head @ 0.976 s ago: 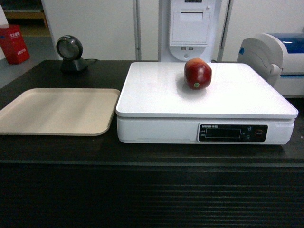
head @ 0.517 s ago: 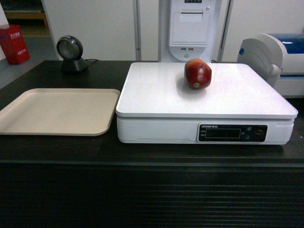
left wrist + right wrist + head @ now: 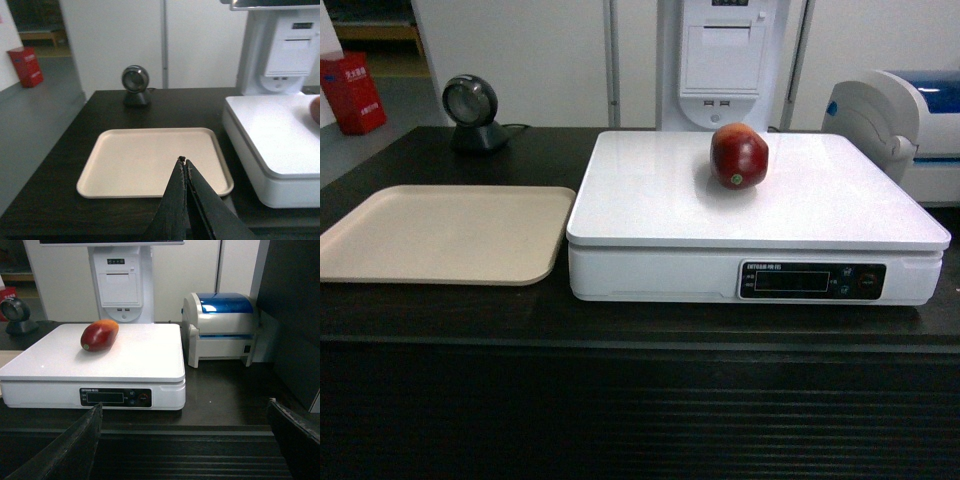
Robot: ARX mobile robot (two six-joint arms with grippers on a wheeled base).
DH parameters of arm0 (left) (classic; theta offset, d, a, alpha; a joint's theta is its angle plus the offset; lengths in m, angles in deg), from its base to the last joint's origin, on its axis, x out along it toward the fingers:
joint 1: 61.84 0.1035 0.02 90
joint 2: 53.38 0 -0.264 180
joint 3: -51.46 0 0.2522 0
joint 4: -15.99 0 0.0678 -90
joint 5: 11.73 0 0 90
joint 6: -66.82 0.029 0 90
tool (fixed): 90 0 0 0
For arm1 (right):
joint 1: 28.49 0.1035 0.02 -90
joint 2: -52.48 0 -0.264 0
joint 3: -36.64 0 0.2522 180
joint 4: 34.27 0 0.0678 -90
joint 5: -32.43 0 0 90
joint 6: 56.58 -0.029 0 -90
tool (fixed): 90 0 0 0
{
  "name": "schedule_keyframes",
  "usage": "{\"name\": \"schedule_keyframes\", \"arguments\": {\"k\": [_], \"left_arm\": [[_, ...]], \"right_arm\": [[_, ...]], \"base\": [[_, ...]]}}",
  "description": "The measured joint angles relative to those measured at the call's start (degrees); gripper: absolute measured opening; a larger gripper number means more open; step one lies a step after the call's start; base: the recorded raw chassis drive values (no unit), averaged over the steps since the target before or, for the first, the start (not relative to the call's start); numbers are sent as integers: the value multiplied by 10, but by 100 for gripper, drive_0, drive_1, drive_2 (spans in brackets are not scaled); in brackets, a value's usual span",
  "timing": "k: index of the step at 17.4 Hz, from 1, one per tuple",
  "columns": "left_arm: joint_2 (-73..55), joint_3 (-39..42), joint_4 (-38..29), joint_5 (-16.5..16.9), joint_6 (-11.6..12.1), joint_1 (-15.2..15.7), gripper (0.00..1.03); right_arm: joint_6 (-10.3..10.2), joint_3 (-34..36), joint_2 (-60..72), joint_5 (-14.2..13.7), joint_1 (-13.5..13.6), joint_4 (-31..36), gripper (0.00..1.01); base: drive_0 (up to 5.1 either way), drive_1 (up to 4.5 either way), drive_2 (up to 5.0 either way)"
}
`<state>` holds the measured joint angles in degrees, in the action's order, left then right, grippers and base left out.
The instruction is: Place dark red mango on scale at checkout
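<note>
Dark red, the one mango (image 3: 739, 156) lies free on the white scale (image 3: 650, 200), toward the plate's 12 o'clock edge, with nothing gripping it. The scale stands on the black desk (image 3: 440, 310), its display strip facing front. At the scale's 9 o'clock, just beside it, lies one beige tray (image 3: 440, 235). At the tray's 12 o'clock, well back, stands one round scanner (image 3: 471, 112).

The right wrist view shows the mango side-on, with its orange-yellow end, and one blue-topped printer (image 3: 222, 330) at the scale's 3 o'clock; the head view catches only part of that printer at its right edge. The right hand (image 3: 187, 432) shows there as two dark fingers (image 3: 70, 450) spread far apart, released and empty.

The left wrist view shows only a sliver of the mango at its right edge. The left hand (image 3: 184, 162) points forward, short of the tray, fingers pressed together, clenched on nothing.
</note>
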<state>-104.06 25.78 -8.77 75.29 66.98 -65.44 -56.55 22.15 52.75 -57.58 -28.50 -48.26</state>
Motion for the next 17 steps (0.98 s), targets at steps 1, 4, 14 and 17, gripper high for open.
{"name": "schedule_keyframes", "arguments": {"k": [1, 4, 14, 17], "left_arm": [[19, 14, 5, 26, 0, 29, 2], [63, 42, 21, 28, -1, 37, 2], [216, 113, 93, 30, -1, 35, 2], [261, 114, 144, 30, -1, 35, 2]], "right_arm": [[0, 0, 0, 0, 0, 0, 98], [0, 0, 0, 0, 0, 0, 98], [0, 0, 0, 0, 0, 0, 98], [0, 0, 0, 0, 0, 0, 98]], "base": [[0, 0, 0], [0, 0, 0], [0, 0, 0], [0, 0, 0]]}}
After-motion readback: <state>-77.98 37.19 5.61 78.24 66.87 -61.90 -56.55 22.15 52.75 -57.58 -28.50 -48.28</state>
